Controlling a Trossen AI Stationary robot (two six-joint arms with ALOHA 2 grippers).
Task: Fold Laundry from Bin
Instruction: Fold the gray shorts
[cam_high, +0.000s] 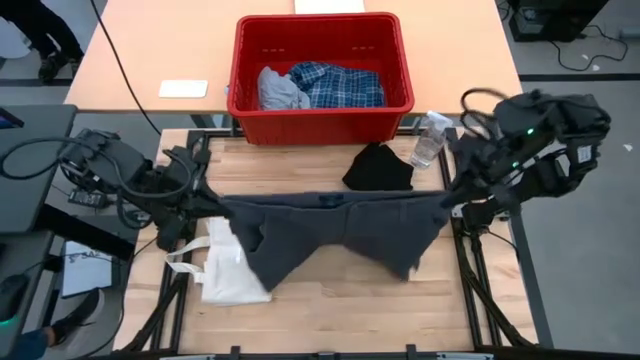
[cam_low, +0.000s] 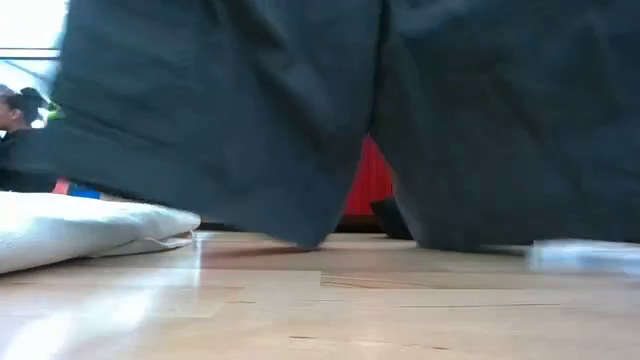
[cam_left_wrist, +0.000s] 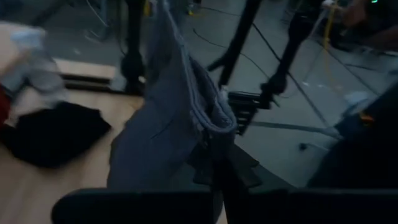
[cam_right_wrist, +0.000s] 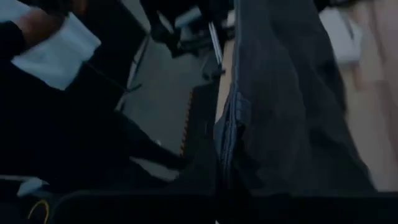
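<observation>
A pair of dark grey shorts (cam_high: 335, 228) hangs spread between my two grippers above the wooden table (cam_high: 340, 310). My left gripper (cam_high: 214, 207) is shut on its left end and my right gripper (cam_high: 450, 200) on its right end. In the low view the shorts fill the upper picture, and their lower points (cam_low: 300, 236) reach down to about table height. The red bin (cam_high: 320, 112) stands at the far edge, with a plaid shirt (cam_high: 340, 85) and a light grey piece (cam_high: 278, 90) inside. A black garment (cam_high: 378, 168) lies on the table near the bin. My left gripper holds the shorts by the stitched waistband at its left end, and the cloth bunches just ahead of the fingers. My right gripper holds the waistband at the right end. How many layers either grips does not show. The upper edge (cam_high: 330, 198) runs taut between them, the rest hanging.
A cream tote bag (cam_high: 225, 265) lies on the table's left part, under the hanging cloth's left side. A clear plastic bottle (cam_high: 430, 138) lies at the far right beside the bin. Bare wood shows along the near edge. A person (cam_low: 18, 110) shows beyond the table.
</observation>
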